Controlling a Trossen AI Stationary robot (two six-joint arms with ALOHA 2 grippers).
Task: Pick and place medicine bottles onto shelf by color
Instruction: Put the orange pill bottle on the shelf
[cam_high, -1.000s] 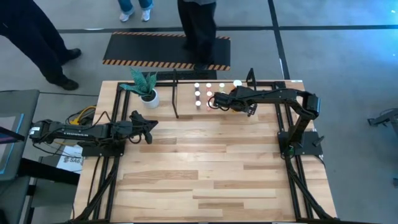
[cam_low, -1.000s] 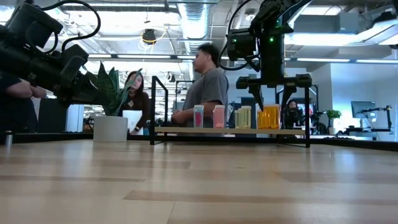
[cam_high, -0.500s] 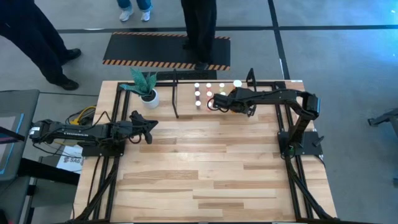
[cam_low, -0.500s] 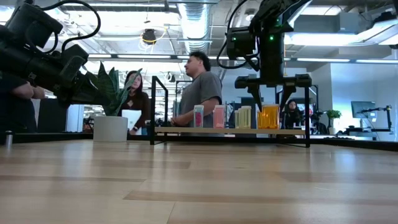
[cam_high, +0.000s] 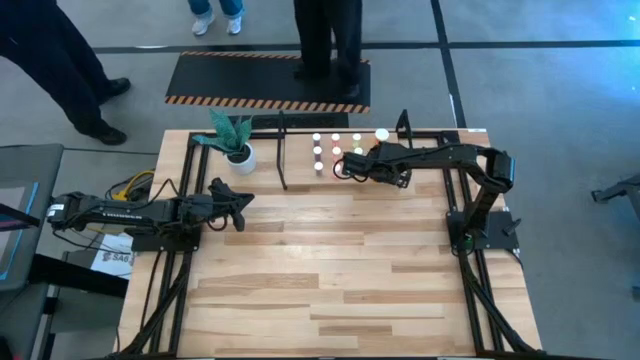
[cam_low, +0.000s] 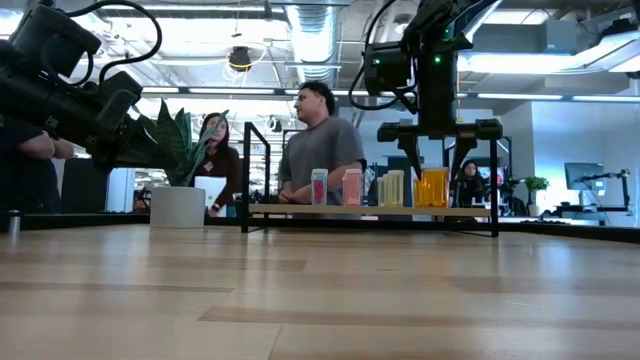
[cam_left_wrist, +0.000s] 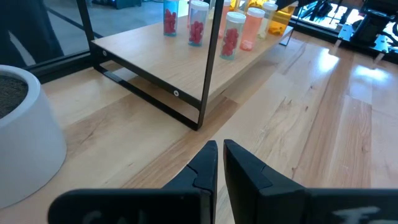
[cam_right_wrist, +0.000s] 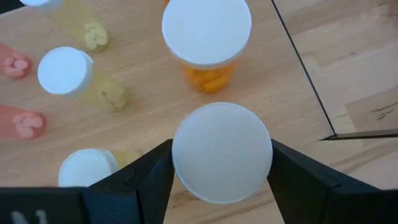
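The medicine bottles (cam_left_wrist: 231, 32) were seen as small clear cylinders with white caps, standing upright on the wooden board of the shelf (cam_high: 285, 150), a low frame of thin black tubes at the far edge of the table (cam_high: 330, 270). In the left wrist view, bottles with red contents stood nearest the plant end, pinkish ones beyond them, then pale yellowish and orange ones farthest off. In the low view the same row was read as reddish, pink, yellow-green and orange. A larger orange bottle (cam_right_wrist: 207, 43) with a broad white cap stood near the shelf's right end, with two smaller yellowish bottles just beside it.

The right gripper (cam_right_wrist: 221, 163) was held over the right part of the shelf, pointing down. Its fingers stood about halfway apart, one on each side of the round white cap of a bottle (cam_right_wrist: 222, 152), and both were seen pressed against the cap's edge, so the bottle was gripped. This bottle was placed just in front of the larger orange one, close to the shelf's front rail.

The left gripper (cam_left_wrist: 220, 163) was held near the table's left edge, well apart from the shelf, beside the white plant pot (cam_left_wrist: 25, 140). Its fingers were closed together, and nothing was held between them.
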